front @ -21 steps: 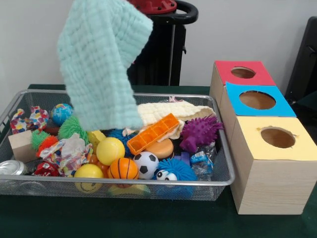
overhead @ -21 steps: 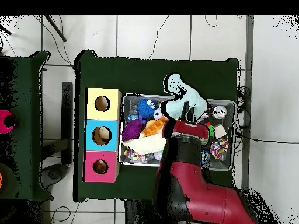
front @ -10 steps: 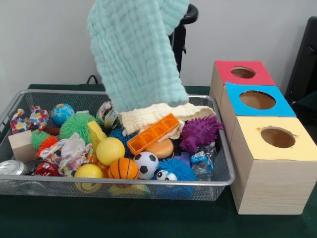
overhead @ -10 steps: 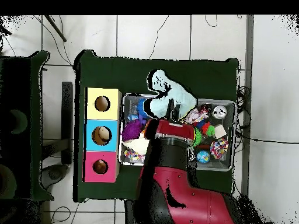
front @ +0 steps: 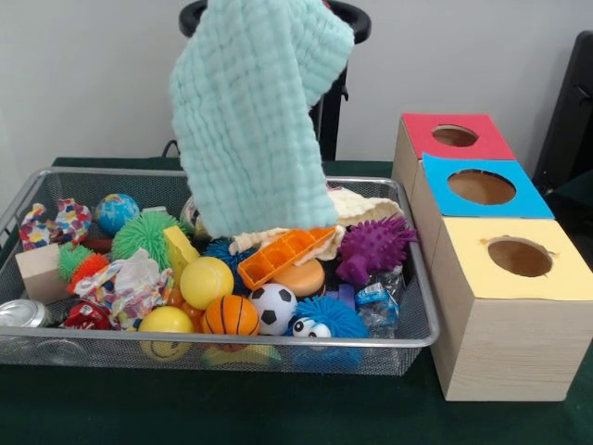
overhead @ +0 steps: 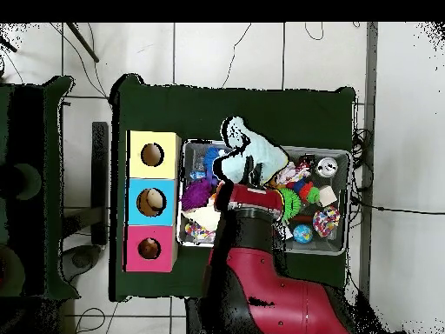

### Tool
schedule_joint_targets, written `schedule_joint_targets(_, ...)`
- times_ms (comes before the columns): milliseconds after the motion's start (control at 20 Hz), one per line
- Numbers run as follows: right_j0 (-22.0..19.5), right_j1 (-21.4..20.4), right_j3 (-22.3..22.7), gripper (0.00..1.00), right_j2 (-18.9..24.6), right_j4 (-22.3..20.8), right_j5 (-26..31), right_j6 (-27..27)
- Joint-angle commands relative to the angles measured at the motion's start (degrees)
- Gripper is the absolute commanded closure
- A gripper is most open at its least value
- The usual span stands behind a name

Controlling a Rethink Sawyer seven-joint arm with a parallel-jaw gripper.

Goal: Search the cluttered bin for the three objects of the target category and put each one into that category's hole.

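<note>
A mint green cloth (front: 255,111) hangs in the air over the middle of the wire bin (front: 222,345), its lower edge just above the toys. My gripper is above the top edge of the front view. From overhead, my gripper (overhead: 255,174) sits at the end of the red arm, shut on the mint cloth (overhead: 252,152). A cream cloth (front: 366,206) lies at the bin's back, partly behind the hanging cloth. Three boxes with holes stand beside the bin: red-topped (front: 417,130), blue-topped (front: 519,199) and yellow-topped (front: 473,269).
The bin holds an orange tray (front: 285,250), a purple spiky ball (front: 375,246), a yellow ball (front: 206,281), a soccer ball (front: 273,306), a small basketball (front: 230,315), a wooden block (front: 39,272) and a can (front: 23,313).
The mint cloth has swung from the bin's left side to over its middle with the arm. The toys in the bin have not moved.
</note>
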Motion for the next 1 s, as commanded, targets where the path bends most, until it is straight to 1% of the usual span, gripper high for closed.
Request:
schedule_joint_targets(50, 0.21, 3.02, 3.21, 1.00, -0.22, -0.90, -2.11, 8.79)
schedule_joint_targets(200, -0.08, 3.21, 3.15, 1.00, 0.14, -1.41, -2.34, 9.26)
schedule_joint_targets(800, 0.20, 3.70, 3.22, 1.00, -0.35, -0.90, -3.66, 9.37)
schedule_joint_targets(1000, -0.35, 3.73, 3.03, 1.00, 0.39, -1.43, -3.25, 9.75)
